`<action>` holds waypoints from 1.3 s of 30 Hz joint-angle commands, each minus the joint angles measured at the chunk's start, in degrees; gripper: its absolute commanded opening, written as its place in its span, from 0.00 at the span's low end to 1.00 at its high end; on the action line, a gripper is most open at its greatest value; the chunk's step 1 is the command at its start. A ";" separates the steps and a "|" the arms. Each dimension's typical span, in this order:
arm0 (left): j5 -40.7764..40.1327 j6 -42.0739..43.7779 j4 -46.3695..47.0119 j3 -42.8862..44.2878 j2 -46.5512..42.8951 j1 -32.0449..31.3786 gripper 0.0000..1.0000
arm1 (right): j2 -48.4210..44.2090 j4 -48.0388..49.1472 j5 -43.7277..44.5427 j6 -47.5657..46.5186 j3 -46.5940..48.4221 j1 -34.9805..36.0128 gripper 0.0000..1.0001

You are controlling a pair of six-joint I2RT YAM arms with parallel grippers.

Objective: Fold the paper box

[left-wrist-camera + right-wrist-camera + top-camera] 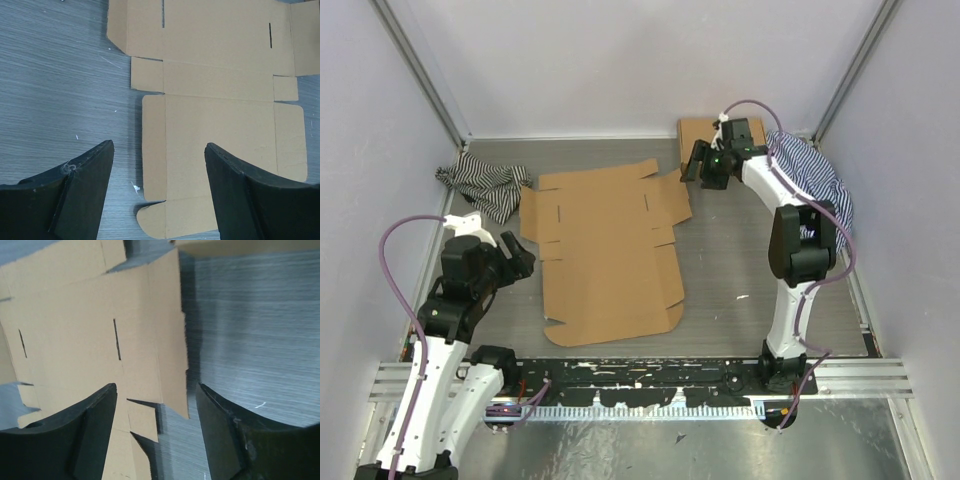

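The paper box lies as a flat brown die-cut sheet in the middle of the table, with flaps, slits and creases showing. My left gripper is open and empty, just left of the sheet's left edge. In the left wrist view the sheet fills the space ahead of my open gripper. My right gripper is open and empty above the sheet's far right corner. In the right wrist view the sheet's right flaps lie under and left of the open gripper.
A ready-made brown cardboard box stands at the back behind the right gripper. A striped cloth lies at the back left, another at the back right. White walls close in three sides.
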 commanded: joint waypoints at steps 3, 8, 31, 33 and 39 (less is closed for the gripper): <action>-0.30 -0.78 0.06 -0.83 0.74 -0.12 0.80 | -4.41 -1.26 7.35 -3.72 -5.87 8.83 0.68; -1.42 -1.87 -2.83 1.79 5.86 0.05 0.82 | -6.92 -0.21 12.47 -0.85 -13.01 13.86 0.71; -3.48 -14.32 5.45 -1.97 18.06 0.10 0.79 | -4.88 0.84 13.64 3.10 -15.10 18.27 0.73; -3.31 -14.27 5.50 -2.25 17.77 0.14 0.78 | -4.69 0.75 13.40 3.25 -14.69 18.35 0.72; -3.36 -14.14 5.80 -3.19 16.26 0.13 0.78 | -4.54 0.45 13.12 3.42 -14.16 18.45 0.70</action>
